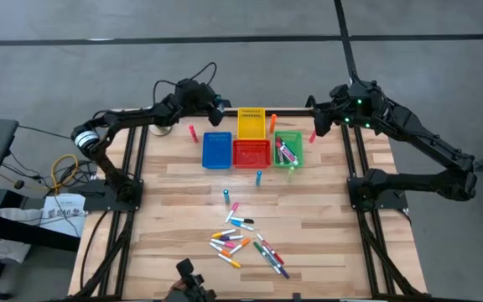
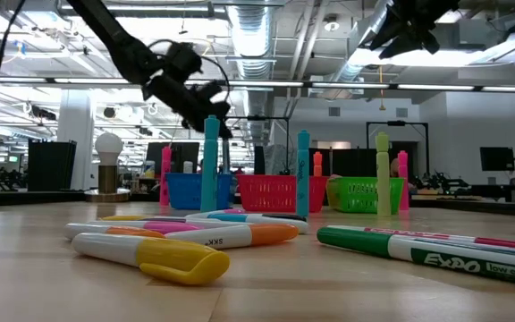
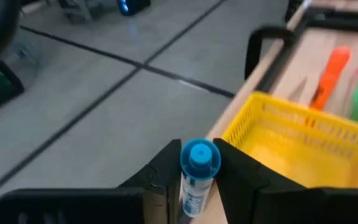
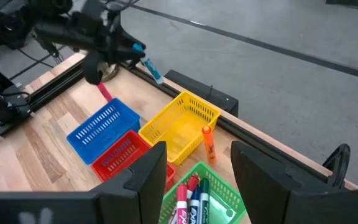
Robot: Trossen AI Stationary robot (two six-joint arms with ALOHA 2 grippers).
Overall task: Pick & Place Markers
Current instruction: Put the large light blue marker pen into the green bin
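My left gripper [image 3: 199, 177] is clamped on a blue-capped marker [image 3: 197, 171], held in the air by the far table edge — behind the blue bin [image 1: 216, 149], left of the yellow bin [image 1: 251, 123]. My right gripper [image 4: 194, 171] hangs behind and to the right of the green bin [image 1: 288, 151], fingers spread wide, nothing in them. That bin holds a few markers [image 4: 189, 196]; most markers [image 1: 243, 239] lie loose at the near side of the table [image 1: 325, 210].
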